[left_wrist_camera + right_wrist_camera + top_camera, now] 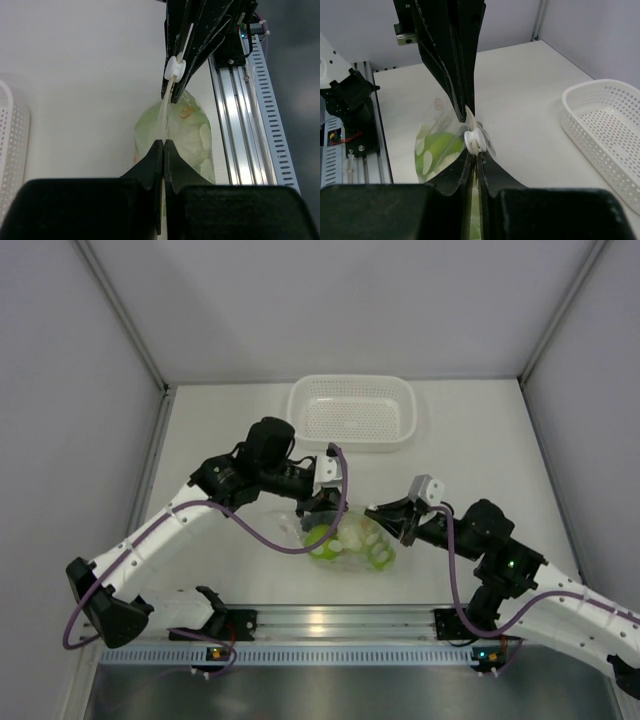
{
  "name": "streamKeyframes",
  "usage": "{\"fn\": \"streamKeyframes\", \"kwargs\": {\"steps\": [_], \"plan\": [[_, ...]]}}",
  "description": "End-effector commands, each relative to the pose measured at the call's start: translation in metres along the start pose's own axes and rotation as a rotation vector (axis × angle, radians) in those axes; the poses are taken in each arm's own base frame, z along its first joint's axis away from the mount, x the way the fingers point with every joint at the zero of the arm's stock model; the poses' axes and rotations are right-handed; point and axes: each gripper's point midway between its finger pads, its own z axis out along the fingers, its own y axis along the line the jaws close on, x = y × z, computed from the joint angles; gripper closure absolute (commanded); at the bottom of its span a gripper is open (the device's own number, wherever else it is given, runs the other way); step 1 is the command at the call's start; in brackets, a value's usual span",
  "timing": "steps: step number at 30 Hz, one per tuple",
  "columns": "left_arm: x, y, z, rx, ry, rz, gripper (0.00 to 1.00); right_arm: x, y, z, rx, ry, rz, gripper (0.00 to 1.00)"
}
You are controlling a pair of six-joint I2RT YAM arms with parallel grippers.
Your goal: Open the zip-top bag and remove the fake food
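Note:
The zip-top bag (352,543) hangs just above the table between both arms, clear with white dots. Inside it the fake food (322,540) shows as green and pale round fruits. My left gripper (320,508) is shut on the bag's top strip. In the left wrist view its tips (163,143) pinch the strip, with the bag (187,137) beyond them. My right gripper (476,154) is shut on the same strip, right beside the white zip slider (474,140). A green fruit (440,145) shows through the plastic to its left.
A white perforated basket (352,412) stands at the back of the table and shows in the right wrist view (605,127) too. The aluminium rail (330,622) with the arm bases runs along the near edge. Grey walls close in the sides.

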Motion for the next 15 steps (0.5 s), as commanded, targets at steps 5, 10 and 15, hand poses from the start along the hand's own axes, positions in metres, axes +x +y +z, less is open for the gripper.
{"fn": "streamKeyframes", "kwargs": {"steps": [5,10,15], "plan": [[-0.025,0.001,-0.004,0.017,-0.077,0.082,1.00,-0.020,0.000,0.002,-0.022,-0.023,-0.034,1.00],[-0.023,0.005,-0.004,0.004,-0.070,0.072,1.00,-0.017,0.001,0.003,-0.026,-0.008,-0.027,1.00],[-0.020,0.011,-0.004,-0.021,-0.056,0.056,0.90,0.001,0.000,0.011,-0.025,0.093,0.014,1.00]]}}
